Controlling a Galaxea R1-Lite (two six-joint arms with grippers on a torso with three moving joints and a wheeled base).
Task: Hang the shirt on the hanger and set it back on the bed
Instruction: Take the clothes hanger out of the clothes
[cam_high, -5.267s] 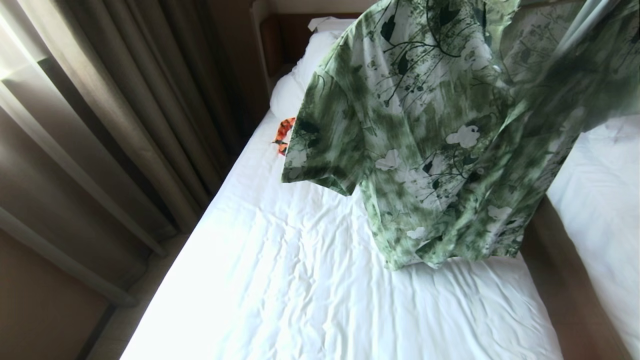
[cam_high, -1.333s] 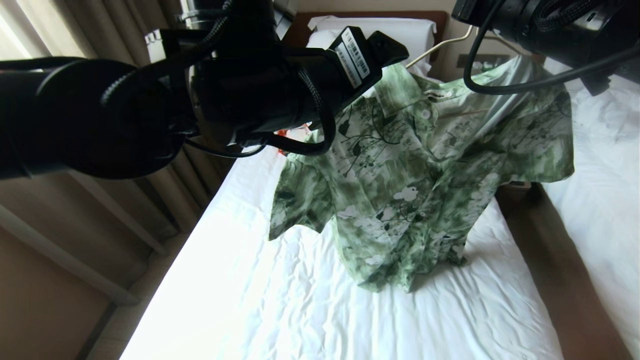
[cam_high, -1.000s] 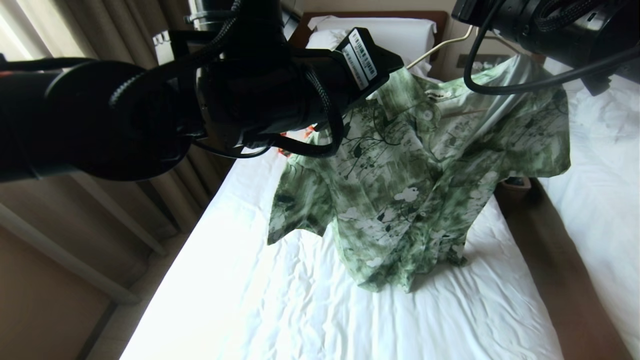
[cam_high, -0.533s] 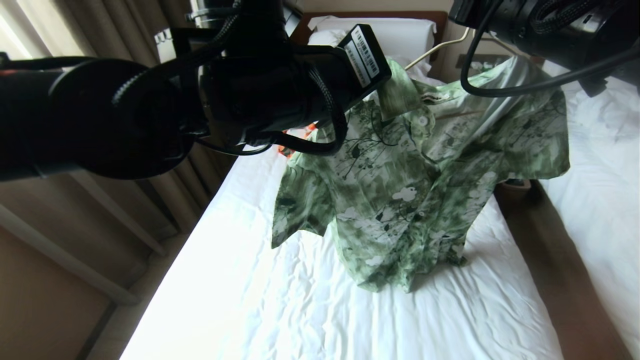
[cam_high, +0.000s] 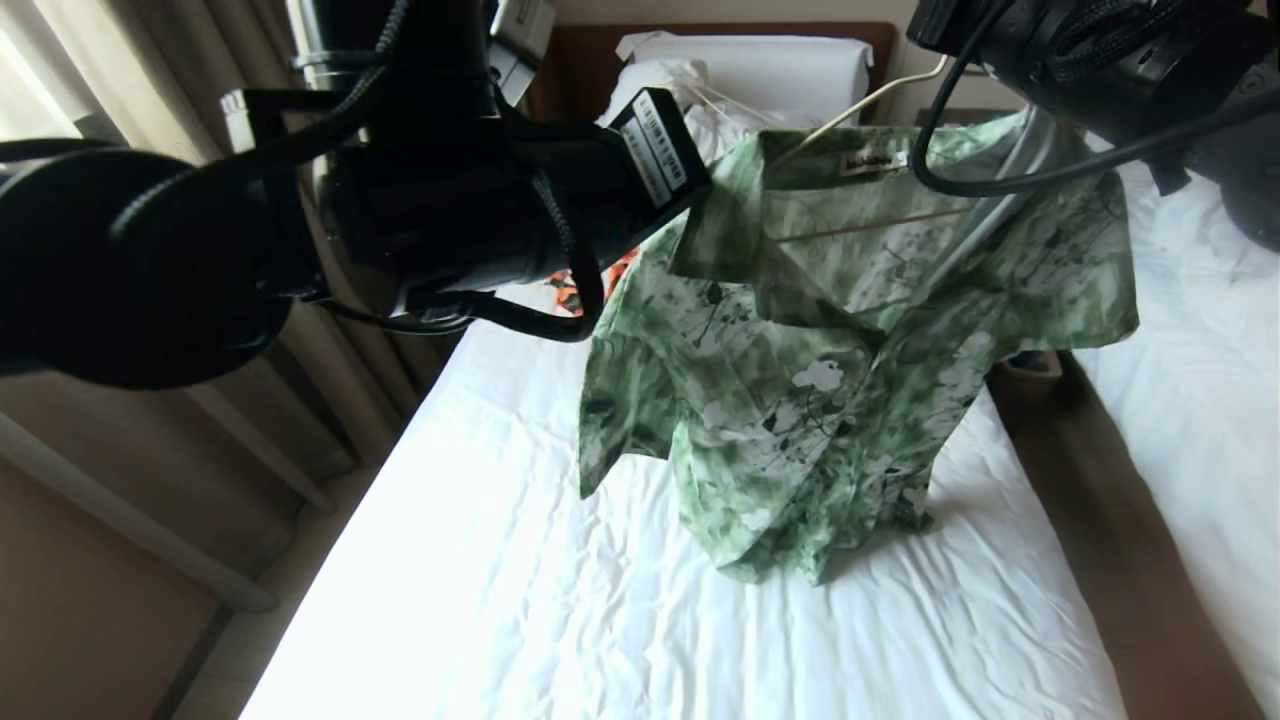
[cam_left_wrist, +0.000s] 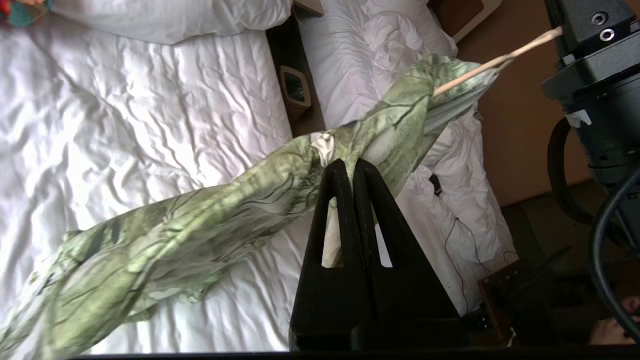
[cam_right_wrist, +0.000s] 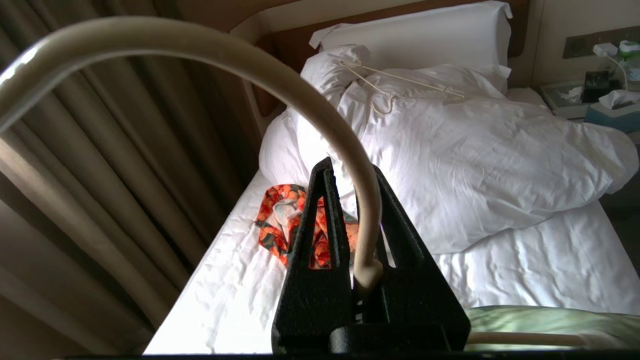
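Note:
The green flower-print shirt (cam_high: 820, 380) hangs open-fronted above the bed (cam_high: 600, 620), its hem touching the sheet. The cream hanger (cam_high: 870, 95) sits inside its shoulders, one end poking out (cam_left_wrist: 495, 60). My left gripper (cam_left_wrist: 352, 164) is shut on the shirt's front edge near the collar, holding that side out towards the curtains. Both arms show in the head view. My right gripper (cam_right_wrist: 351, 170) is shut on the hanger's hook (cam_right_wrist: 200, 45), holding it up. The right arm (cam_high: 1090, 50) is at the top right.
A second cream hanger (cam_right_wrist: 400, 80) lies on the white duvet (cam_right_wrist: 475, 150) by the headboard. An orange patterned garment (cam_right_wrist: 275, 220) lies beside the pillow. Curtains (cam_high: 150, 420) run along the left, and a second bed (cam_high: 1200, 400) stands right across a narrow gap.
My left gripper has closed on the shirt's front edge and drawn it left, opening the front so the inner collar label shows. The right arm has moved down.

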